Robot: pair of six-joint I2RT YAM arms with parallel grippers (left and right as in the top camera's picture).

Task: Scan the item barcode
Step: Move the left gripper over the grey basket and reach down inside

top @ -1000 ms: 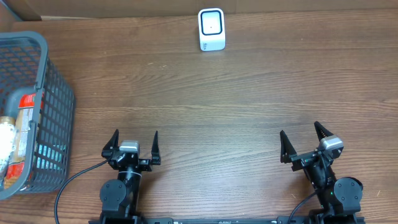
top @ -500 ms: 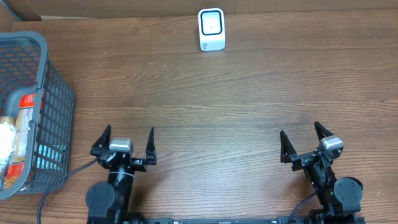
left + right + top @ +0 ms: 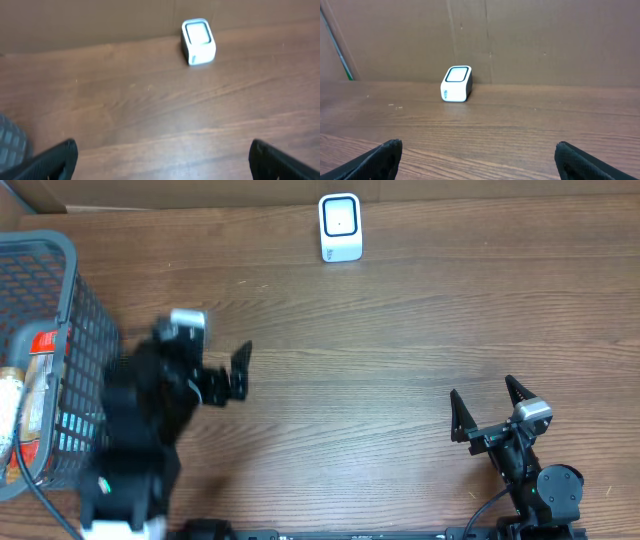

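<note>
The white barcode scanner (image 3: 340,227) stands upright at the far edge of the wooden table, and it also shows in the left wrist view (image 3: 198,35) and the right wrist view (image 3: 456,84). Packaged items (image 3: 38,370), one with a red label, lie in the grey basket (image 3: 70,250) at the left. My left gripper (image 3: 200,348) is raised and blurred beside the basket's right wall, open and empty (image 3: 162,150). At the near right, well above the table, my right gripper (image 3: 482,390) stands open and empty (image 3: 479,147).
A cardboard wall (image 3: 520,40) runs along the back of the table behind the scanner. A corner of the basket (image 3: 10,142) shows at the left edge of the left wrist view. Bare wood lies between the grippers and the scanner.
My left arm has lifted off its rest and swung left and away from the near edge, towards the basket, its jaws still open. The right arm has not moved.
</note>
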